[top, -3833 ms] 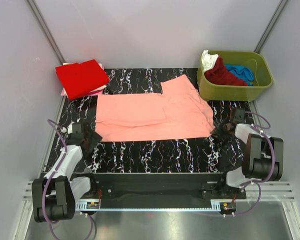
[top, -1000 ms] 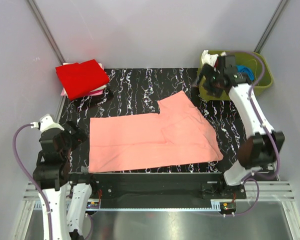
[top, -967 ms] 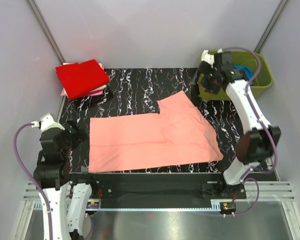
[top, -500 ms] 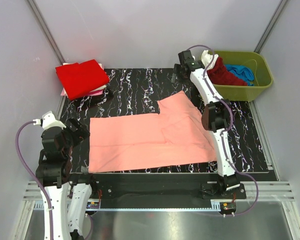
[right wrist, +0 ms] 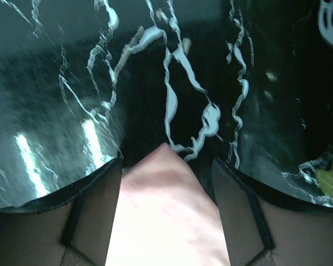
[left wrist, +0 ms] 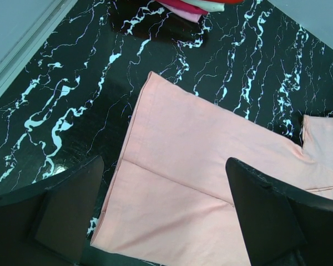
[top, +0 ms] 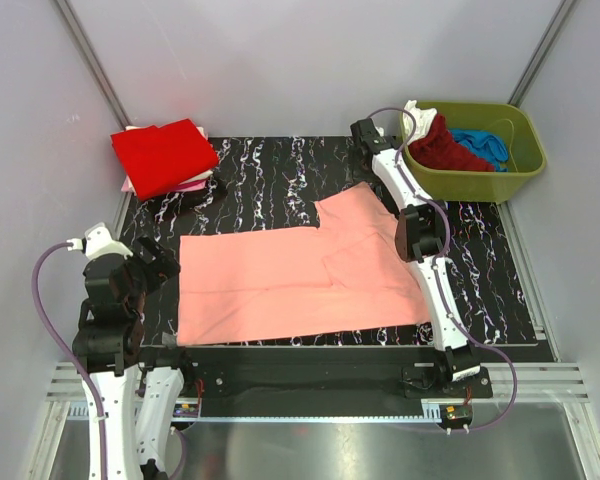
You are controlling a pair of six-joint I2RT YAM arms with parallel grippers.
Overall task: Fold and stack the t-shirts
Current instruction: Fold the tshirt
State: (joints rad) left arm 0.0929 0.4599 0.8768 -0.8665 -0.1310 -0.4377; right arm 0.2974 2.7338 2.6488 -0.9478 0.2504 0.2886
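black marbled table (top: 280, 165), grey walls (top: 280, 60), salmon t-shirt (top: 280, 280)

Robot test cell in a lab, not a home or shop. Boxed in by plain pale panel walls (top: 310, 60) with bare metal struts (top: 83, 55) at the corners, around a black marble-patterned table (top: 280, 165). Bolted to a slotted aluminium rail (top: 310, 411) at the near edge, two bench arms (top: 110, 320) trailing loose purple cables (top: 34, 288).

Salmon-pink t-shirt (top: 310, 275) on black white-veined table (top: 270, 165), olive-green tub (top: 460, 185)
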